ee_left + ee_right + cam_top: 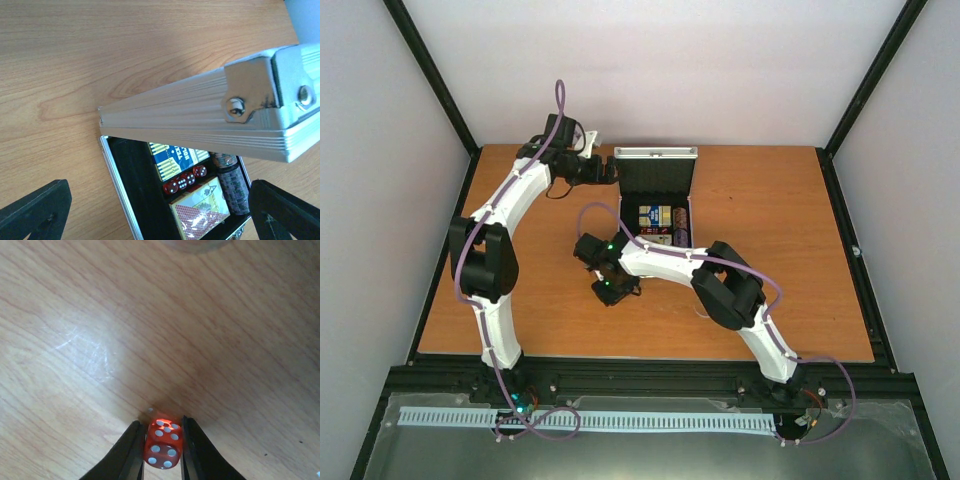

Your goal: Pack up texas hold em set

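Observation:
The silver case lies open at the back middle of the table, its lid raised. In the left wrist view the lid hangs over the black lining, which holds a blue card deck, four red dice, a second card deck and a chip stack. My left gripper is open and empty beside the case's left side. My right gripper is shut on a red die at or just above the table, in front of the case.
The edge of a clear round disc shows on the table at the top of the right wrist view. The wooden table is bounded by a black frame and white walls.

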Motion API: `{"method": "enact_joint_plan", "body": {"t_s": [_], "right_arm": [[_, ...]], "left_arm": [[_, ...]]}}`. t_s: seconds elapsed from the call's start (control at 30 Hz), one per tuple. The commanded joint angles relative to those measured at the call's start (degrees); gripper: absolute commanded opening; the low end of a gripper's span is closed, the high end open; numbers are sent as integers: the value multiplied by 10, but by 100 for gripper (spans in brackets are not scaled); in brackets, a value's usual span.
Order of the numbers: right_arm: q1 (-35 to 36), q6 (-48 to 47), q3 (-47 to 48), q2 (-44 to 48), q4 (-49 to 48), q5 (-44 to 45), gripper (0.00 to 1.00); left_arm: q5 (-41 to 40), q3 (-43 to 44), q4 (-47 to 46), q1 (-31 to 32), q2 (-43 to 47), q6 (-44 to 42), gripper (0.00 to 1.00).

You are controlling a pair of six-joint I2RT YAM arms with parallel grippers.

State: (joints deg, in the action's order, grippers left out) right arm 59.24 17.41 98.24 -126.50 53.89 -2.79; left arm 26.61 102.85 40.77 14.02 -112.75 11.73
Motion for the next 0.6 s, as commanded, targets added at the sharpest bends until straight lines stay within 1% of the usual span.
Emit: {"method": "enact_joint_plan", "body": {"t_s": [0.0, 0.07, 0.17, 0.33, 0.47, 0.57], "right_arm": [[4, -2, 6, 6, 19, 28, 14], [4, -4, 8, 10, 25, 45, 9], [3, -7, 12, 22, 35, 74, 6], [-22, -7, 21, 53, 47, 95, 6], [-59, -14, 34, 77, 49, 116, 6], [-91, -26, 50, 76, 47, 138, 6]], "left_arm": [[4, 5, -2, -4, 16, -4, 100], [3, 6, -2, -4, 15, -5, 100], [3, 6, -2, -4, 15, -5, 100], [2, 5, -1, -4, 15, -5, 100], [2, 4, -2, -4, 15, -5, 100], [3, 4, -1, -4, 14, -5, 100]]}}
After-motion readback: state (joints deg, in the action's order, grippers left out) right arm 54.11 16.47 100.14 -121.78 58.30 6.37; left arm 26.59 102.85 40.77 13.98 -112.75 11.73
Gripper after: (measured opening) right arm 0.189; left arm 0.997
